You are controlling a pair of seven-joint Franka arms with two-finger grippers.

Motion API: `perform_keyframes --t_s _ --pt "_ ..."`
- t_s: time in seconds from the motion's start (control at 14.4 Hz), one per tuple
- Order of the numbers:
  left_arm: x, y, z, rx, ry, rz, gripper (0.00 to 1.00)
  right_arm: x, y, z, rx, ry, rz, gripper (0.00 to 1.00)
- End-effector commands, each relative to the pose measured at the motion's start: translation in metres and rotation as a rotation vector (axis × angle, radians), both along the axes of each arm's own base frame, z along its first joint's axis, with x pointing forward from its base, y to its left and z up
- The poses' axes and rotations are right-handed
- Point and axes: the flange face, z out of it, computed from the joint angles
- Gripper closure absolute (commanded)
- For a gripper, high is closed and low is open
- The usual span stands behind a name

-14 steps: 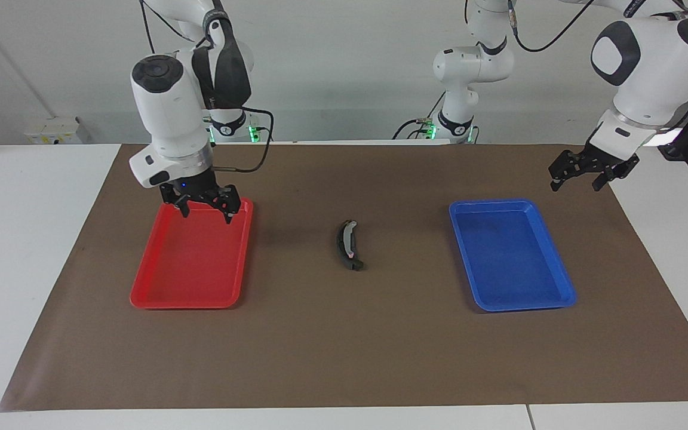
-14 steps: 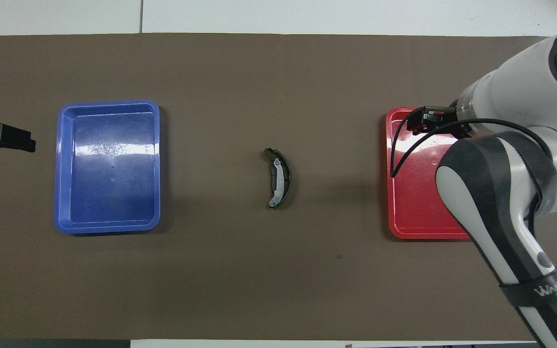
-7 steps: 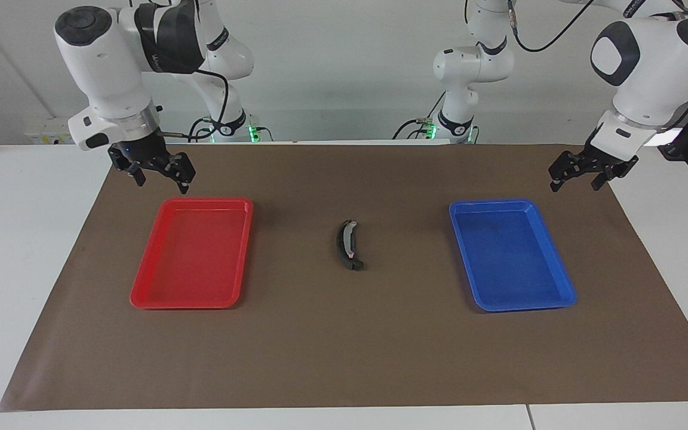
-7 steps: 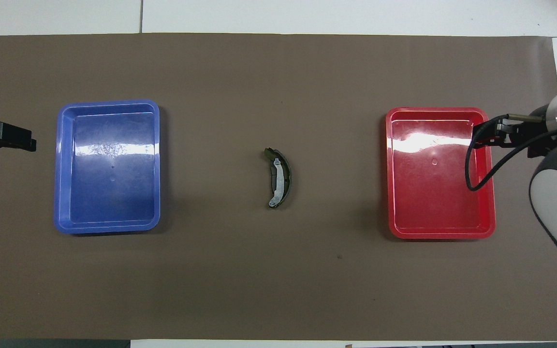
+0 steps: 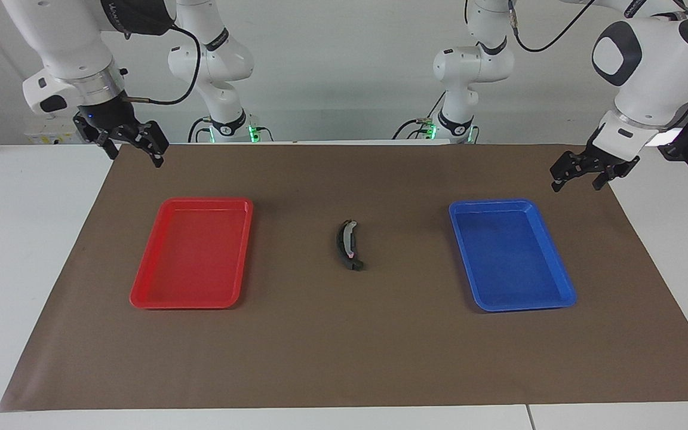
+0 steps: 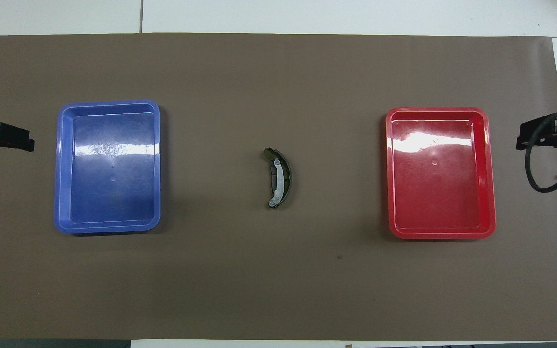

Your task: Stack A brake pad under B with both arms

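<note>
B [image 5: 349, 245] lies alone on the brown mat between the two trays, a black crescent with a light grey strip [image 6: 278, 178]. No separate A brake pad shows; it is hidden or out of view. My right gripper [image 5: 135, 158] hangs open and empty, high over the mat's edge at the right arm's end, clear of the red tray. In the overhead view the right gripper [image 6: 530, 137] sits over the mat's edge beside that tray. My left gripper [image 5: 576, 186] is open and empty over the mat's edge beside the blue tray, and the left gripper [image 6: 17, 140] shows there from above too.
A red tray [image 5: 141, 295] lies toward the right arm's end and a blue tray [image 5: 565, 298] toward the left arm's end, both with nothing in them. The brown mat [image 5: 344, 358] covers most of the white table.
My right arm rose from over the red tray and swung outward to the mat's edge. The left arm and B stayed put.
</note>
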Motion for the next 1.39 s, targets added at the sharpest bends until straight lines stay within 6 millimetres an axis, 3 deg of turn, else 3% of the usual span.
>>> perform_keyframes --t_s 0.0,0.21,1.18,1.32 --pt "-0.002 0.003 -0.001 -0.010 -0.001 0.015 0.01 0.004 0.005 -0.001 0.019 0.014 0.029 0.00" --pt "-0.002 0.003 -0.001 -0.010 -0.001 0.015 0.01 -0.005 0.013 -0.006 0.019 0.033 0.043 0.00" --pt "-0.002 0.003 -0.001 -0.010 -0.001 0.015 0.01 -0.004 0.011 -0.006 0.019 0.027 0.043 0.00" --pt "-0.002 0.003 -0.001 -0.010 -0.001 0.015 0.01 -0.004 0.021 -0.006 0.019 0.027 0.058 0.00"
